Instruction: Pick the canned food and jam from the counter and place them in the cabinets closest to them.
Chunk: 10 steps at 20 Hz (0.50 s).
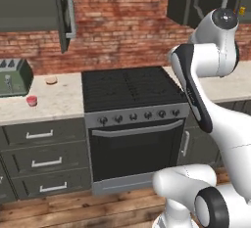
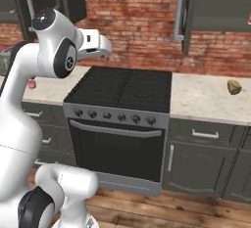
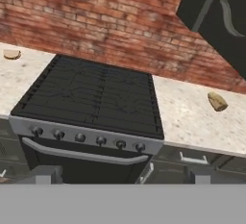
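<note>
The jam (image 1: 32,101) sat on the bench (image 1: 59,105) left of the stove (image 1: 130,91), at about eight o'clock from a flat tan disc (image 1: 51,80) and just beside a green toaster (image 1: 14,77). In the right base view it peeked out as a red speck (image 2: 32,83) behind the white arm (image 2: 29,75). So the jam had not been put away, and nothing gripped it. A sliver of red at the right edge of that view, inside the open upper cabinet (image 2: 215,4), might have been the can, but it was cut off and too small to say; whether that half of the job was done I could not judge. On the right stretch of bench lay a brown lump (image 2: 234,86), at about three o'clock from the stove. The hand was raised above the stove, looking down over it. Its fingers (image 3: 43,175) were barely visible at the bottom of the hand view, so I could not tell whether they were spread or pressed together; nothing showed between them.
</note>
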### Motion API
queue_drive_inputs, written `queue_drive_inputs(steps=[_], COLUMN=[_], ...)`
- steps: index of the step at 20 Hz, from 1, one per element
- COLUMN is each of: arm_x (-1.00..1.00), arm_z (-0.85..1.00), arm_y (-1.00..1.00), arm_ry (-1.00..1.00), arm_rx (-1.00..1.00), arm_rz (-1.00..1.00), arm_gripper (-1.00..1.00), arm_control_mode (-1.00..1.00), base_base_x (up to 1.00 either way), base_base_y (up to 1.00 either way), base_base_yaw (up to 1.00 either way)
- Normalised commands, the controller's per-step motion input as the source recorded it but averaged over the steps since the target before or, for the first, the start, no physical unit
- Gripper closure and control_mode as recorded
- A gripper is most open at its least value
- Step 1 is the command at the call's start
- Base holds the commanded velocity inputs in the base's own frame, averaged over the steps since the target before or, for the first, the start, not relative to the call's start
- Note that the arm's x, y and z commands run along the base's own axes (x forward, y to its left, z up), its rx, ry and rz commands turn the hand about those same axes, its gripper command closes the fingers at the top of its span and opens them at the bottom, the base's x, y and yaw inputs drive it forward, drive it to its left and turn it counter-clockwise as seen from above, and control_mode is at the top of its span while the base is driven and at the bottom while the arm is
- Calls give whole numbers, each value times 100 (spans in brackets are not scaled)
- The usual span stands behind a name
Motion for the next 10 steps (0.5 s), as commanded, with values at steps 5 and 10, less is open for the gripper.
queue_drive_inputs(steps=[5,10], arm_x=[0,0], arm_z=[0,0], arm_y=[0,0], arm_ry=[0,0], arm_rx=[0,0], arm_rz=[0,0], arm_gripper=[-100,-100], arm_control_mode=[100,100], base_base_x=[-7,-10], base_base_y=[67,69], base_base_yaw=[0,0])
